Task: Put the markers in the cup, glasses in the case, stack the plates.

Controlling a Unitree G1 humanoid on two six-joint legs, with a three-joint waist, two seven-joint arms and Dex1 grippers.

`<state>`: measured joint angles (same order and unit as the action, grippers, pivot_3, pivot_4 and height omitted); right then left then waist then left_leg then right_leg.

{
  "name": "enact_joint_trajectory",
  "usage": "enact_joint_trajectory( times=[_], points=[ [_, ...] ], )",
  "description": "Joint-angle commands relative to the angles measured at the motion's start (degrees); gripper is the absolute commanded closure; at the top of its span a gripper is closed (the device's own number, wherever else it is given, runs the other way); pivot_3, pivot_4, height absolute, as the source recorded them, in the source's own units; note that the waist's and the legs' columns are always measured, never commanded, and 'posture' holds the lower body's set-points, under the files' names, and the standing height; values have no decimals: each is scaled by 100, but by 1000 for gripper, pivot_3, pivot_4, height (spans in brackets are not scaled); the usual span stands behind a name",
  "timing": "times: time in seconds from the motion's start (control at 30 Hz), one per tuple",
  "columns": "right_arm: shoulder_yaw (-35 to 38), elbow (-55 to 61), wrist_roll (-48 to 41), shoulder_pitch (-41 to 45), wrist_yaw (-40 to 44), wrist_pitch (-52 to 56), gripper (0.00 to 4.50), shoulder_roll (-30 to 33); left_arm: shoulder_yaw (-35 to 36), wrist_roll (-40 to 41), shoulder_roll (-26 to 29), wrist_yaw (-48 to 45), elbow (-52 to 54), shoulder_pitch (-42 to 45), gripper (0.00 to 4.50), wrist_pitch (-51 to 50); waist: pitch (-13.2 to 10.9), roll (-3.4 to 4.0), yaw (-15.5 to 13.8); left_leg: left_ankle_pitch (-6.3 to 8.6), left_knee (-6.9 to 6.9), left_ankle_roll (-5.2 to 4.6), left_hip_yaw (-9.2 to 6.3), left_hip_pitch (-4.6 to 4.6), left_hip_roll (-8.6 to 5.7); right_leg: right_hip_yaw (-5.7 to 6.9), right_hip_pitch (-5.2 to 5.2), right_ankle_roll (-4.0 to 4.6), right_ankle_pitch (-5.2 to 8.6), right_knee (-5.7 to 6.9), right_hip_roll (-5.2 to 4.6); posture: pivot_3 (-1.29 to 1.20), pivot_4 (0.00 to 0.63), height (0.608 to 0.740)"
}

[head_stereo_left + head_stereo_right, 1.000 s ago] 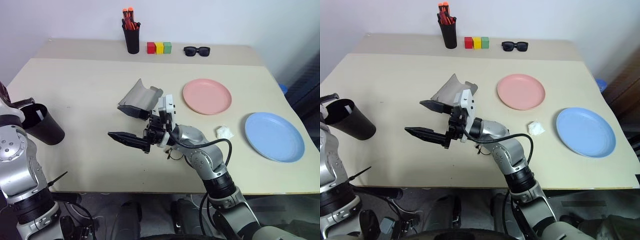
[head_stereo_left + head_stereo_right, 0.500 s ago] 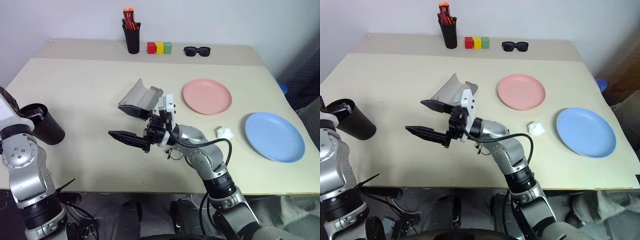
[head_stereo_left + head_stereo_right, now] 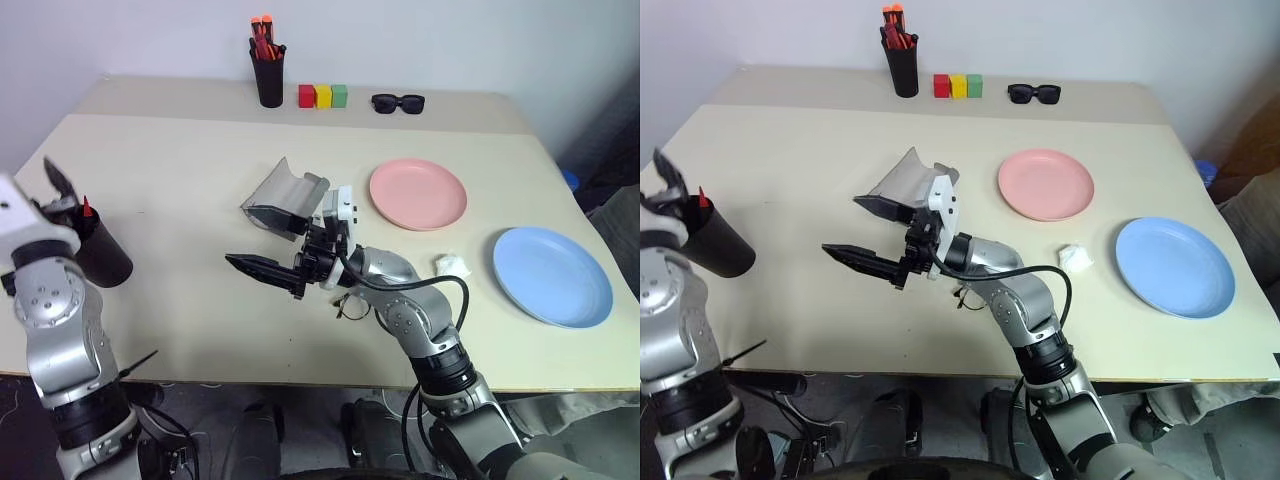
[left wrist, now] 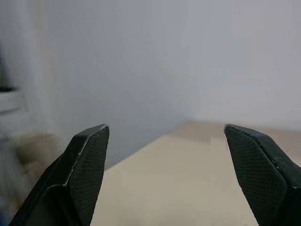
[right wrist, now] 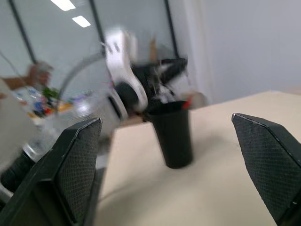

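The black cup (image 3: 102, 258) stands near the table's left edge, and a red marker (image 3: 87, 207) pokes out of its mouth. My left gripper (image 3: 62, 192) hovers just above the cup's rim, open, with nothing between its fingers (image 4: 87, 160). My right gripper (image 3: 238, 235) reaches left over the table's middle, open and empty, next to the open grey case (image 3: 287, 193). The wire-rimmed glasses (image 3: 346, 306) lie under my right forearm, partly hidden. The pink plate (image 3: 418, 193) and the blue plate (image 3: 552, 276) sit apart on the right. The right wrist view also catches the cup (image 5: 172, 137).
A black pen holder (image 3: 268, 72) with orange-capped pens, three coloured blocks (image 3: 322, 95) and black sunglasses (image 3: 397, 102) line the far edge. A crumpled white scrap (image 3: 450, 264) lies between the plates.
My left gripper has opened over the cup, and the red marker now stands in the cup. The right arm has stayed put. The camera shifted slightly.
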<state>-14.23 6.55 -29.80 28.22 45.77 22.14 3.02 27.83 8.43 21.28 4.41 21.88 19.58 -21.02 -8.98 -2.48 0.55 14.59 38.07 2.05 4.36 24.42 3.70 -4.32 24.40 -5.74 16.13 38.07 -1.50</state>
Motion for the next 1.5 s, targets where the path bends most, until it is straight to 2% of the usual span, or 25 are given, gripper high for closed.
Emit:
enact_joint_trajectory(
  times=[0.03,0.17,0.23,0.33,0.43,0.57,0.73,0.83,0.87,1.07,1.13,1.33,1.4,1.5],
  points=[
    [257,349,133,39,-190,-2,0,265,-812,556,218,-809,379,459,8,-717,-1,1,8,0,0,0,0,0,-1,0,-1,0,0,0,-1,0,150,722],
    [409,563,482,-65,-390,35,0,886,-1908,1049,3,-1256,66,1146,8,-2172,-6,9,37,0,-2,-1,0,-1,-1,-2,1,0,0,-1,5,0,150,722],
    [505,662,633,-147,-492,19,0,1173,-2159,1161,-279,-1155,-358,1430,8,-2945,-7,11,30,0,-1,-1,-2,-1,-1,-2,1,-1,0,0,7,0,150,722],
    [680,940,849,-394,-520,3,0,1703,-2670,1128,-498,-1275,-900,1701,8,-3551,-10,17,76,0,-2,-2,-2,-2,-2,-8,2,-2,0,0,10,0,150,722],
    [773,1141,1085,-643,-502,-43,0,2196,-2699,1271,-816,-1318,-1261,1881,8,-3899,-14,21,64,0,-6,-3,-2,1,-2,-10,7,-4,2,-2,13,0,150,722],
    [1330,1482,1186,-1232,-568,81,0,2888,-3016,995,-1023,-1314,-2190,2100,8,-3939,-15,25,21,0,-4,-3,-3,0,-4,-12,5,-3,3,-2,14,0,150,722],
    [1634,1899,1176,-1896,-728,171,0,3172,-3134,930,-1167,-1636,-2764,2226,8,-3694,-14,28,27,1,-3,-4,-3,0,-10,-15,2,-3,3,-6,10,0,150,722],
    [1689,2098,1194,-2160,-881,229,0,3160,-3137,887,-1216,-1764,-3017,2300,808,-3588,-14,29,26,1,-4,-4,-4,-2,-9,-15,2,-3,3,-5,11,0,150,722],
    [1701,2175,1201,-2262,-933,257,0,3155,-3146,869,-1232,-1810,-3077,2323,1225,-3522,-14,29,26,1,-3,-4,-4,-2,-9,-15,2,-3,3,-5,11,0,150,722],
    [1744,2564,1176,-2616,-1197,421,0,3111,-3261,774,-1219,-2133,-3175,2402,4336,-3268,-14,29,13,1,0,-4,-5,0,-11,-16,0,-3,4,-6,10,0,150,722],
    [1762,2617,1159,-2665,-1228,443,0,3125,-3319,729,-1166,-2246,-3158,2402,4431,-3210,-14,29,21,1,0,-4,-6,0,-11,-15,0,-3,4,-6,11,0,150,722],
    [1754,2807,1129,-2731,-1323,583,0,3131,-3845,689,-312,-3736,-2750,2138,4431,-2302,-17,35,39,1,-3,-4,-6,-2,-8,-17,2,-2,4,-5,16,0,150,722],
    [1747,2841,1102,-2732,-1283,623,0,3169,-4123,578,189,-4545,-2571,1989,4431,-1618,-17,35,22,1,-2,-4,-5,0,-8,-17,2,-2,4,-5,14,0,150,722],
    [1668,2906,1035,-2730,-1092,664,0,3297,-4615,272,1284,-6283,-2258,1659,4431,147,-19,38,39,1,-4,-4,-2,0,-8,-18,3,5,8,-7,12,0,150,722]
  ],
)
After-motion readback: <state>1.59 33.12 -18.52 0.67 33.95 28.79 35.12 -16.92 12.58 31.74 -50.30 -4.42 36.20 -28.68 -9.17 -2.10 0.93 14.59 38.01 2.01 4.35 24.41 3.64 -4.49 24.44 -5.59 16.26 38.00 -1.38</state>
